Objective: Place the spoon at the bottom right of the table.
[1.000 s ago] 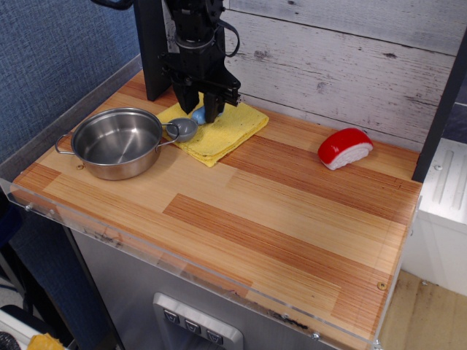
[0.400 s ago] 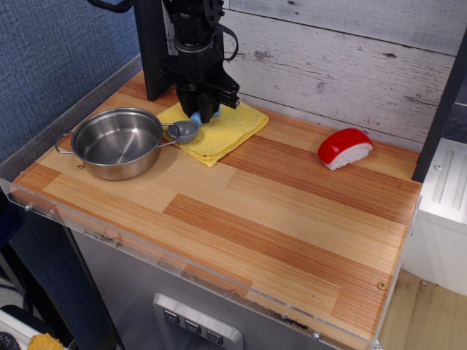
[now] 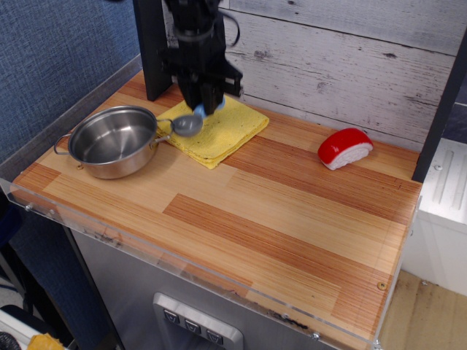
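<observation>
On my screen, going from the left, the steel pot (image 3: 115,141) sits on the table (image 3: 277,219) down and to the left of the gripper (image 3: 204,108), one of its loop handles reaching toward the spoon. The spoon (image 3: 189,122) is right under the gripper: I see its round grey bowl hanging just below and left of the fingertips, with the light-blue handle running up between the fingers, so I read the gripper as clamped on that handle. The bowl looks lifted slightly off the yellow cloth (image 3: 222,131), though from this angle I can't be sure how clear of it. The picture is a bit blurred around the arm. The cloth lies directly beneath the gripper and spreads out to its right, one corner pointing toward the near side of the table. Well off to the right of the gripper, near the back wall, a red and white toy sushi piece (image 3: 344,148) rests on the planks. The broad stretch of wood in front of the gripper, down to the clear rim at the near right corner, is far from where the spoon is now
</observation>
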`<action>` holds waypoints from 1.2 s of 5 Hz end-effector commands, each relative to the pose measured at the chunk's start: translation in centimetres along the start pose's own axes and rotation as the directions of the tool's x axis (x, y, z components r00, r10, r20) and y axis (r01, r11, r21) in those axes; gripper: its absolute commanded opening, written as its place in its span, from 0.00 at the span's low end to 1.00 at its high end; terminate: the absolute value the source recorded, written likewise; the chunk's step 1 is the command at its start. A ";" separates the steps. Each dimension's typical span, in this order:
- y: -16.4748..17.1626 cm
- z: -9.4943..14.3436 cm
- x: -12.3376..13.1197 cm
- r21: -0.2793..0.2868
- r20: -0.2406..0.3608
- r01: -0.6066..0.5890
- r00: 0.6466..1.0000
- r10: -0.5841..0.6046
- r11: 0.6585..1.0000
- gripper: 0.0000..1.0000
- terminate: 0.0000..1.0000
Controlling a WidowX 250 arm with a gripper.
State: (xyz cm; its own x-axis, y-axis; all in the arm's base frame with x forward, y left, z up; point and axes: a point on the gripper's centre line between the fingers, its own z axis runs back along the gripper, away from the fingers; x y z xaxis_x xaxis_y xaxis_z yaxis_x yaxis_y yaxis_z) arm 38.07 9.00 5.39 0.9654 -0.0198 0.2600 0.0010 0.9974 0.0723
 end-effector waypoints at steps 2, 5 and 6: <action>-1.3 10.0 0.9 -0.036 0.206 0.015 0.979 -0.007 0.999 0.00 0.00; -8.6 13.5 -3.0 -0.130 0.244 0.232 0.950 -0.196 0.964 0.00 0.00; -11.3 13.4 -4.6 -0.150 0.234 0.305 0.935 -0.266 0.941 0.00 0.00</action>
State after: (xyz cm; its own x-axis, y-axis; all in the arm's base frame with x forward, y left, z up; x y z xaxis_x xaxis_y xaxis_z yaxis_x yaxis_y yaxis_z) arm 30.60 -3.47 14.75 0.8645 -0.2986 0.4042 0.3327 0.9429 -0.0150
